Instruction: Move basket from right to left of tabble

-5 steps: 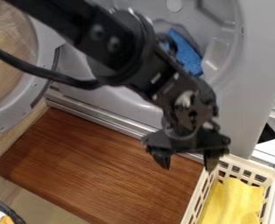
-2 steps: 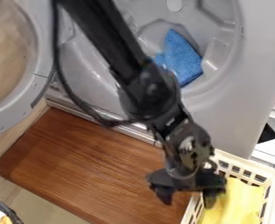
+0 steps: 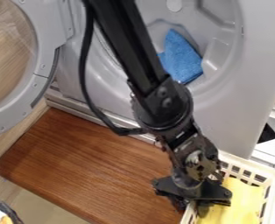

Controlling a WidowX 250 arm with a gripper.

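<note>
End effector (image 3: 192,207) and basket (image 3: 252,165) are brought together at the desk's right edge: the basket's left wall is straddled from above, one finger being placed outside it and the other inside, over the yellow cloth (image 3: 238,202). The fingers are parted by a modest gap, in which the rim is seen. Nothing appears to be gripped, though whether the wall is touched by either finger cannot be told.

The basket is set upright beside the right edge of the desk (image 3: 93,166), towards its lower right corner, and is partly cut off by the bottom of the view. The blue cloth (image 3: 182,57) is left in the washer (image 3: 236,105) and is not called for by the task.

The step in hand is judged to be the grasp, with the carry to the left still to be done. Next, the fingers should be closed squarely on the wall and the hold checked before any lift. If the rim is pinched too shallowly, the basket may be tipped or dropped, and the cloth could be snagged by the inner finger.
</note>
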